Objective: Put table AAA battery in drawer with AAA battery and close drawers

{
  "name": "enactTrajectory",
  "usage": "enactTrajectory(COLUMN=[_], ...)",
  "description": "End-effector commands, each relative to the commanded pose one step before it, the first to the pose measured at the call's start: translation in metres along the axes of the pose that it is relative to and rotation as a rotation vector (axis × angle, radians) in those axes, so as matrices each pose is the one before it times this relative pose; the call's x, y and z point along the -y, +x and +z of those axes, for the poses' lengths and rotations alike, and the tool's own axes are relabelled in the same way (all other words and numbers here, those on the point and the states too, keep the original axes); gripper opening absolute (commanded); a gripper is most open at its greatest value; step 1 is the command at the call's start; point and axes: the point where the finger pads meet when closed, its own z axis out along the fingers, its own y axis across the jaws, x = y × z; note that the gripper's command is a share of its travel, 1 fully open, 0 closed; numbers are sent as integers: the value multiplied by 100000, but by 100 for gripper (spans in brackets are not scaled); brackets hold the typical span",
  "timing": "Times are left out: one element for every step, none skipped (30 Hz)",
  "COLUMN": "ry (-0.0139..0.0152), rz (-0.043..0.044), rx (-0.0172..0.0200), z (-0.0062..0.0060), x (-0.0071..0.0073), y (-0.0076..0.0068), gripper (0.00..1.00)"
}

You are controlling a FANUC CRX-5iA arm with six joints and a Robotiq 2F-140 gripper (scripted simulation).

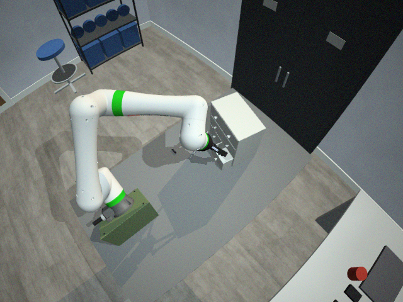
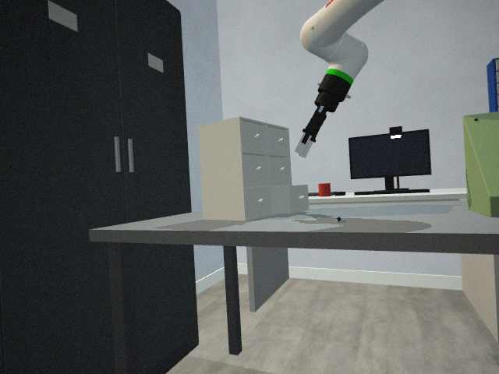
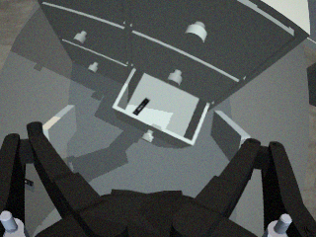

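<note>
Gripper (image 1: pixel 224 153) (image 2: pixel 302 147) (image 3: pixel 144 120) wide apart, nothing held. Loose battery (image 1: pixel 174 150) (image 2: pixel 338 219) (image 3: pixel 29 184) on surface (image 1: pixel 208 201) (image 2: pixel 306 238), partly behind a finger in wrist view. Drawer (image 1: pixel 227 160) (image 2: pixel 299 199) (image 3: pixel 153 126) open; dark battery inside, markings illegible.

Grey table (image 1: pixel 234 182) (image 2: pixel 169 235) (image 3: pixel 173 173), a flat top with a dark edge and shadows cast across its surface. Directly on it, as I view it: a pale chest of small drawers (image 1: pixel 238 116) (image 2: pixel 221 171) (image 3: pixel 163 30), upright; a small dark battery (image 1: pixel 174 150) (image 2: pixel 338 219) (image 3: pixel 29 183), lying apart from the chest; and a green, slope-sided mount (image 1: pixel 133 221) (image 2: pixel 481 160), well apart from both.
</note>
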Motion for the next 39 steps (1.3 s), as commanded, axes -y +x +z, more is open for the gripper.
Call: enactTrajectory(ry=[-34,0,0,0,0,0,0,0,0,0,0,0,0,0,-1,-6,-15,-28,-45,-69,0,0,-98,-136,-182,-176,-205,-275,-255,-318,-324,-378,-366,-430,-420,-440,-475,0,0], rz=[-16,0,0,0,0,0,0,0,0,0,0,0,0,0,5,30,79,146,228,322,0,0,427,538,655,774,896,1018,1138,1257,1371,1481,1583,1679,1763,1837,1896,0,0], rx=[-32,0,0,0,0,0,0,0,0,0,0,0,0,0,6,41,105,193,301,424,0,0,558,698,841,1014,1173,1311,1493,1629,1790,1916,2073,2170,2302,2396,2457,0,0], z=[-21,0,0,0,0,0,0,0,0,0,0,0,0,0,-1,-10,-26,-48,-75,-106,0,0,-141,-179,-218,-255,-295,-336,-372,-411,-445,-479,-507,-536,-557,-574,-587,0,0], x=[-14,0,0,0,0,0,0,0,0,0,0,0,0,0,0,3,8,15,24,33,0,0,42,50,58,74,84,87,104,106,116,117,127,122,127,124,117,0,0], y=[20,0,0,0,0,0,0,0,0,0,0,0,0,0,0,-2,-6,-11,-17,-25,0,0,-33,-42,-53,-66,-81,-95,-114,-132,-153,-175,-200,-224,-250,-276,-301,0,0], gripper=[100,100,100,100,100,100,100,100,100,100,100,100,100,100,100,100,100,100,100,100,100,100,100,100,100,100,100,100,100,100,100,100,100,100,100,100,100,100,100])
